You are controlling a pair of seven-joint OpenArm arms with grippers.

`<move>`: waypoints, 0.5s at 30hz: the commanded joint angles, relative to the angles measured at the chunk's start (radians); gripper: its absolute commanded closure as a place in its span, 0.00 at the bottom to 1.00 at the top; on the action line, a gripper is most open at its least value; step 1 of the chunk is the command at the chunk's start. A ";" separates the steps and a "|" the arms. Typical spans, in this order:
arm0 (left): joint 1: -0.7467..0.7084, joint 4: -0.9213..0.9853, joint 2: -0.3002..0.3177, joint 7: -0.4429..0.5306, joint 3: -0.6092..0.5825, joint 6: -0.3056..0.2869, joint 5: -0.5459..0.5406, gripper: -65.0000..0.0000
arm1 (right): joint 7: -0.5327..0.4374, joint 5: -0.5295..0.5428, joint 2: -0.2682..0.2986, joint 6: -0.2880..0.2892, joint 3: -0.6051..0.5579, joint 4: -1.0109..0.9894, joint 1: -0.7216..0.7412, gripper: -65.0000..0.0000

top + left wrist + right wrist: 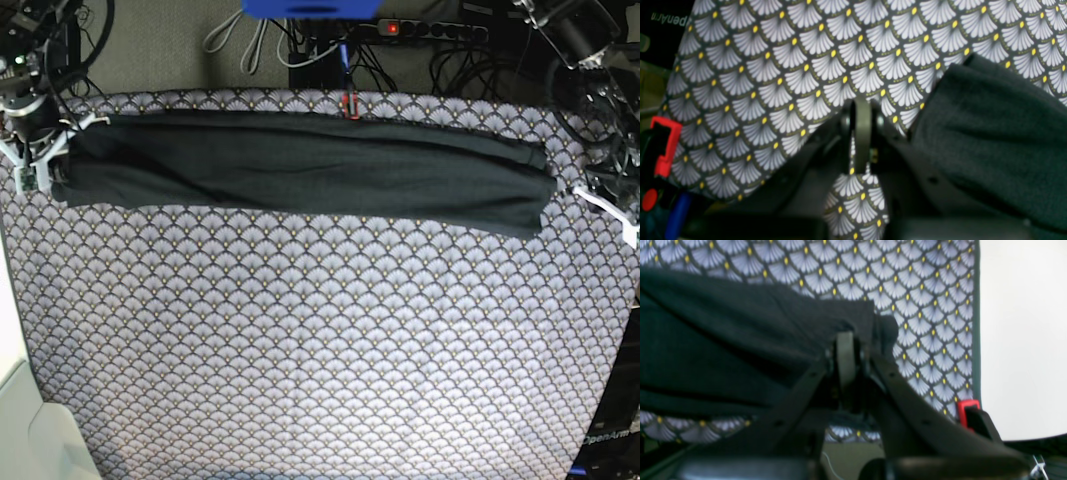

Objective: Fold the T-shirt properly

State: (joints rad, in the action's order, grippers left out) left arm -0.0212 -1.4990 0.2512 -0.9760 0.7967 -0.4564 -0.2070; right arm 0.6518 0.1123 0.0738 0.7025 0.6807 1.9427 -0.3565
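Observation:
The dark charcoal T-shirt lies as a long folded band across the far part of the table, plain side up. My right gripper is at the shirt's left end. In the right wrist view its fingers are pressed together at the edge of the T-shirt, with fabric bunched around the tip. My left gripper is just past the shirt's right end. In the left wrist view its fingers are together over the patterned cloth, and the T-shirt lies beside them, apart.
A grey scallop-patterned cloth covers the whole table. Cables and a power strip lie behind the far edge. A white surface borders the table's left side. A red clip sits at the cloth's edge.

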 commanded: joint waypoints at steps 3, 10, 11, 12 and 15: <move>0.013 -0.016 0.020 0.015 0.003 0.001 -0.007 1.00 | -0.020 0.011 -0.004 -0.004 0.006 0.014 0.003 1.00; 0.011 -0.016 0.021 0.015 0.003 0.001 -0.007 0.99 | -0.019 0.008 -0.033 -0.004 0.007 0.001 -0.008 1.00; 0.011 -0.018 0.021 0.015 0.003 0.001 -0.007 0.99 | -0.019 0.008 -0.033 -0.004 0.007 -0.007 -0.014 1.00; 0.011 -0.018 0.021 0.015 0.003 0.001 -0.007 0.99 | -0.019 0.008 -0.035 -0.004 0.007 -0.015 -0.016 1.00; 0.011 -0.016 0.021 0.015 0.003 0.001 -0.007 0.99 | -0.019 0.011 -0.036 -0.004 0.009 -0.019 -0.034 1.00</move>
State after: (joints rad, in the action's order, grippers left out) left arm -0.0216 -1.4990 0.2516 -0.9768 0.7967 -0.4564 -0.2070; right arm 0.6556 0.1093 0.0280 0.7025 0.6830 1.9064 -0.3870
